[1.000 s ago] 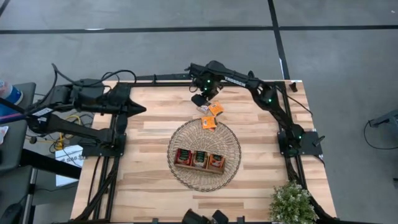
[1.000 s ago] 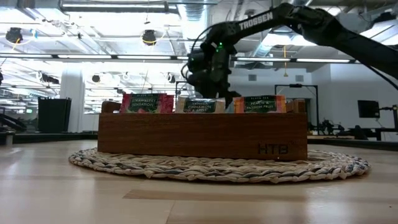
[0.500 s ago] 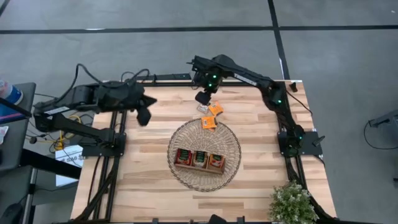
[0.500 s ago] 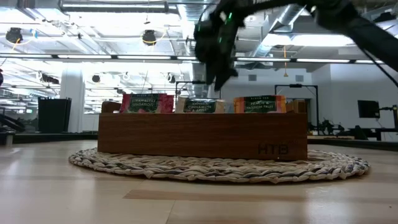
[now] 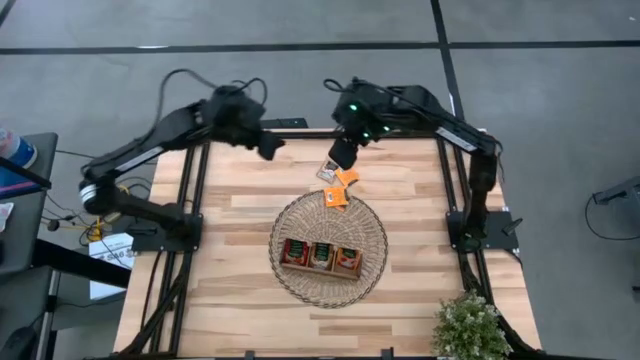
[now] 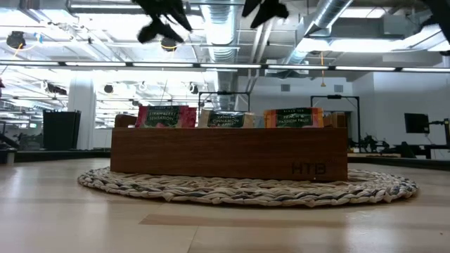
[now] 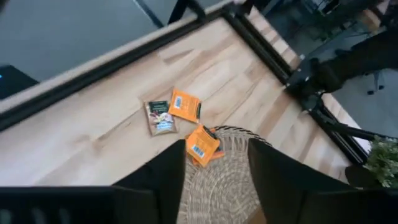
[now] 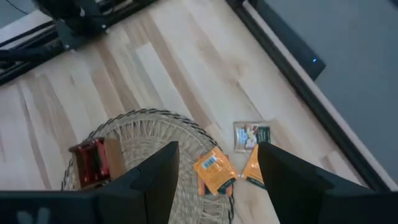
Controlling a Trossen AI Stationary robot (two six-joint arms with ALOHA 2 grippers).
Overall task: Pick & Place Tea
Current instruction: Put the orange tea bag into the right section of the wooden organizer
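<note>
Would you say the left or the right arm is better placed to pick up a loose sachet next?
Probably the right: its gripper hangs open almost directly above the loose sachets, while the left gripper is farther off.

A round wicker basket (image 5: pixel 372 262) is lying at the wooden table's (image 5: pixel 240 290) centre. A brown three-compartment wooden tray (image 6: pixel 228 153) is sitting on it. A potted plant (image 5: pixel 468 326) is standing at one corner.

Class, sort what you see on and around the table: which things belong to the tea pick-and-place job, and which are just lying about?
Belongs to the job:
- loose tea sachets
- wooden tray with sachets in it
- wicker basket
- left gripper, open
- right gripper, open

Just lying about:
- potted plant
- cables
</note>
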